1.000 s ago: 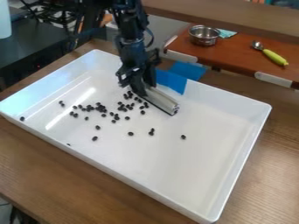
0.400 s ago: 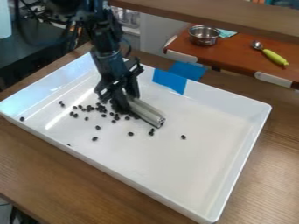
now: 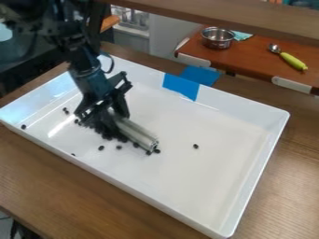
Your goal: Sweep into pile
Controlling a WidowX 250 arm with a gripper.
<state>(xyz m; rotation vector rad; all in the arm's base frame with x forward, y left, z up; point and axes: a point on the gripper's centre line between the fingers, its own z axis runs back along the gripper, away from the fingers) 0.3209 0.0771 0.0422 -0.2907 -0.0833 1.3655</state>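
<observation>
The black gripper (image 3: 111,116) hangs low inside the white tray (image 3: 211,186), left of its middle, shut on a grey-silver sweeping bar (image 3: 138,134) that slants down to the right across the tray floor. Many small black beans (image 3: 107,137) are bunched along the bar's lower-left side and under the gripper. A couple lie by the bar's far end, a few lie loose to the left, and one lone bean (image 3: 196,146) is right of the bar. The gripper and bar hide part of the bunch.
Blue tape (image 3: 181,86) covers part of the tray's back wall. Behind, a brown board (image 3: 249,58) holds a metal bowl (image 3: 218,38) and a spoon with a green handle (image 3: 291,60). The tray's raised walls surround the gripper.
The gripper and bar have moved down and left from near the taped back wall. Beans once spread out are now gathered against the bar, and some are shifted down-left.
</observation>
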